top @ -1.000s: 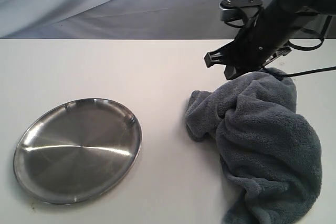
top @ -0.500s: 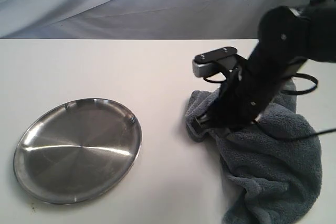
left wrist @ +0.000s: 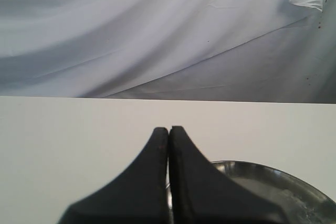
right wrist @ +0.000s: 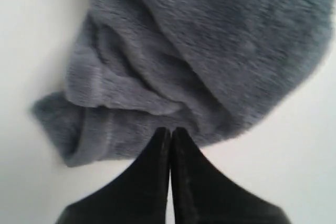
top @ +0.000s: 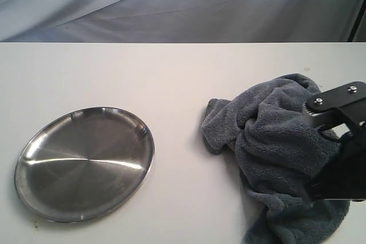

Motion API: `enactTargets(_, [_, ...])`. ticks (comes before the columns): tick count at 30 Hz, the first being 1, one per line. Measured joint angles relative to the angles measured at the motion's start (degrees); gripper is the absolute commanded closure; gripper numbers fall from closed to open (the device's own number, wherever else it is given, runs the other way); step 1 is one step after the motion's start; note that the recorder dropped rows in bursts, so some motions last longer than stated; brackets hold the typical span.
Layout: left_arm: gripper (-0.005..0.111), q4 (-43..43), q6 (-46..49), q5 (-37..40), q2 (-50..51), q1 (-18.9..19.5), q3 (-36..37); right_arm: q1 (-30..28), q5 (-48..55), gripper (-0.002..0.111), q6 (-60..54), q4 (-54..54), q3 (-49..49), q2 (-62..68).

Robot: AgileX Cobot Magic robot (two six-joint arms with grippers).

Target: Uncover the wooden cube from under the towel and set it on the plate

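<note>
The dark blue-grey towel (top: pixel 280 152) lies bunched in a heap on the right of the white table; the wooden cube is hidden, with no wood showing. On the left sits the round steel plate (top: pixel 86 163), with nothing on it. My right arm (top: pixel 343 167) hangs over the towel's near right part. In the right wrist view my right gripper (right wrist: pixel 170 130) is shut with nothing in it, its tips just over the towel's (right wrist: pixel 199 61) edge. My left gripper (left wrist: pixel 169 129) is shut, hovering with the plate's rim (left wrist: pixel 273 174) just beyond it; it is out of the exterior view.
The white table (top: pixel 171 78) runs back to a draped grey-white cloth backdrop (top: pixel 171 4). Bare tabletop lies between the plate and the towel.
My right arm has swept from the towel's far side, over its left middle, to its near right part. The towel and the plate have not moved.
</note>
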Motion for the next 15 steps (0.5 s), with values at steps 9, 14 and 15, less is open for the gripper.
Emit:
enactTargets(9, [0.105, 0.00, 0.00, 0.00, 0.00, 0.00, 0.00, -5.70, 3.74, 0.108, 8.50, -11.07, 0.29, -1.66])
enactTargets(14, [0.105, 0.00, 0.00, 0.00, 0.00, 0.00, 0.00, -11.64, 1.68, 0.108, 6.74, -10.89, 0.29, -1.69])
enactTargets(15, [0.105, 0.00, 0.00, 0.00, 0.00, 0.00, 0.00, -12.52, 0.90, 0.108, 6.47, -10.50, 0.29, -1.69])
